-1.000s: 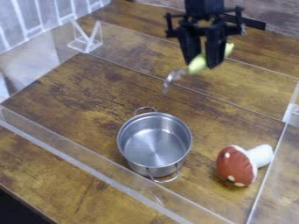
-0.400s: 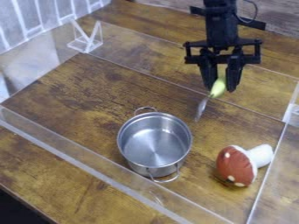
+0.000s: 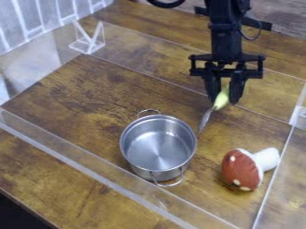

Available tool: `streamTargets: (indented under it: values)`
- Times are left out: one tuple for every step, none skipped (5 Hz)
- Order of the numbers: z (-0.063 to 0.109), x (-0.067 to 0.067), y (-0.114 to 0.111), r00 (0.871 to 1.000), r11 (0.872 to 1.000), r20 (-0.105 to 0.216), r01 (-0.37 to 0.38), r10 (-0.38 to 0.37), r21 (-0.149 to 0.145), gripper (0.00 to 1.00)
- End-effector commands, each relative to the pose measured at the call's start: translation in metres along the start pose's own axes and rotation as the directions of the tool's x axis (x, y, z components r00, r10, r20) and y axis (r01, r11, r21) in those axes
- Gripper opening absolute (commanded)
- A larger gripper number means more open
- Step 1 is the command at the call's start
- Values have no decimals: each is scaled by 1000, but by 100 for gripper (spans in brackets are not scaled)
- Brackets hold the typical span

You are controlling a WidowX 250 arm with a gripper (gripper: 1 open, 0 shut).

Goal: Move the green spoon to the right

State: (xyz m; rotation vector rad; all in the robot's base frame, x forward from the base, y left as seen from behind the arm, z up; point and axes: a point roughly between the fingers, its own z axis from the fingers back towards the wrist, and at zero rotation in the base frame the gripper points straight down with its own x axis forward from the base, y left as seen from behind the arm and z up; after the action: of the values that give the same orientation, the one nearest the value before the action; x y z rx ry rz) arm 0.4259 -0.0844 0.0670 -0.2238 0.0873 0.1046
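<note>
Camera view, single item list.

Carrier: wooden plank table (image 3: 84,98) with a low clear acrylic wall (image 3: 72,152) along its edges, brown boards running diagonally.

Item 1: black robot gripper (image 3: 225,93) on a black arm, pointing steeply down over the right half of the table, nearer the far edge than the near one. Its two dark fingers (image 3: 212,85) stand narrow, closed on the handle of item 2.

Item 2: small slim green spoon (image 3: 216,102) with a yellow-green handle and shiny silver metal bowl. The handle is pinched between the fingers; the spoon hangs tilted, bowl end lowest and pointing toward the table's near-left. Whether the bowl tip touches the wood cannot be told. It sits just beyond the upper right rim of item 3, apart from it.

Item 3: round steel pot (image 3: 158,147) with small loop handles, upright and open, near the middle of the table toward the near edge.

Item 4: toy mushroom (image 3: 245,167) with a red cap and pale stem, lying on its side near the right edge, to the right of the pot and apart from it.

Item 5: clear plastic stand (image 3: 86,38), at the far left corner, outside the wall.
</note>
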Motion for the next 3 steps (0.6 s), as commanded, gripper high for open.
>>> streamTargets:
  values:
    - [32,5,-6,996,1000,84,-11,12,-12,0]
    - [35,5,-8,995,999,90,-36,37,-11,0]
    - [38,6,-12,995,999,93,-43,43,-9,0]
